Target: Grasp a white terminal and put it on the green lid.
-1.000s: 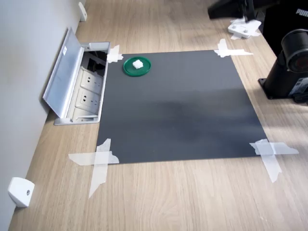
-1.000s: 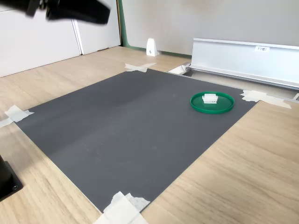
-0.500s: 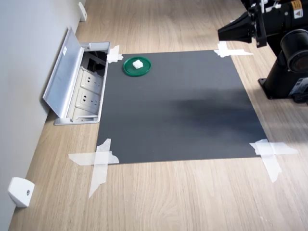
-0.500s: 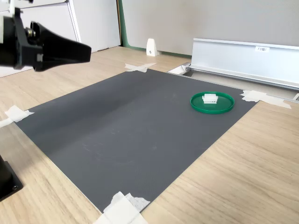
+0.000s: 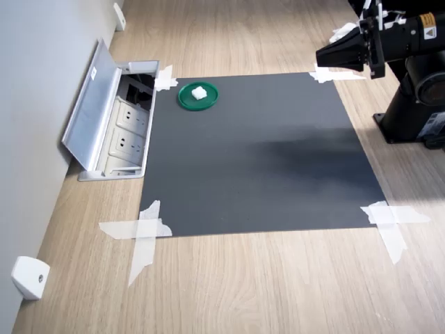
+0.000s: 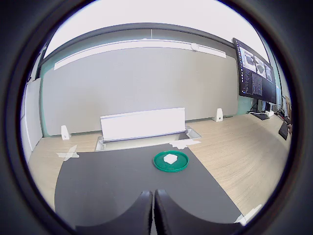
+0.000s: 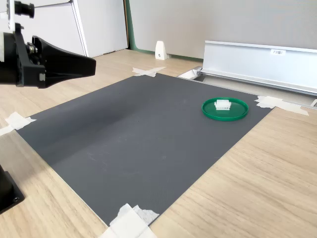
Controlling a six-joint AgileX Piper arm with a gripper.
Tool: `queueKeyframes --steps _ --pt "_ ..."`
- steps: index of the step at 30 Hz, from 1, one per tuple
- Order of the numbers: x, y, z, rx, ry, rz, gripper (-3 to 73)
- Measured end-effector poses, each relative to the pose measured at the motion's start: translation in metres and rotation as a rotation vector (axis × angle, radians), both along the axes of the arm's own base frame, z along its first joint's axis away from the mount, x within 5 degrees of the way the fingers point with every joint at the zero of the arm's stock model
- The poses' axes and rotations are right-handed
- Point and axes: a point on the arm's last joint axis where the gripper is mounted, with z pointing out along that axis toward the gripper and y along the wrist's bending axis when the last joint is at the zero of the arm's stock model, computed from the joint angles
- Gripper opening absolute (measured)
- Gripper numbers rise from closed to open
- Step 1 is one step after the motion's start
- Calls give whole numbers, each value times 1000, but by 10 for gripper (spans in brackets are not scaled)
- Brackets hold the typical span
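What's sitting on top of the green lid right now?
The white terminal rests inside the rim of the green lid, nothing else. The lid lies on the dark mat; whatever the terminal covers is hidden.

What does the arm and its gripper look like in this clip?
The gripper is matte black, with two long fingers tapering to a narrow wedge tip. Behind it sits a blocky black wrist housing with small silver screws and a yellow-and-white label, seen in the first exterior view. The arm's thick black base stands on the wooden table.
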Motion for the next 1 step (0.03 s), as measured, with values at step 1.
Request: queueKeyframes --steps 1 --pt "0 0 0 0 0 0 -7"
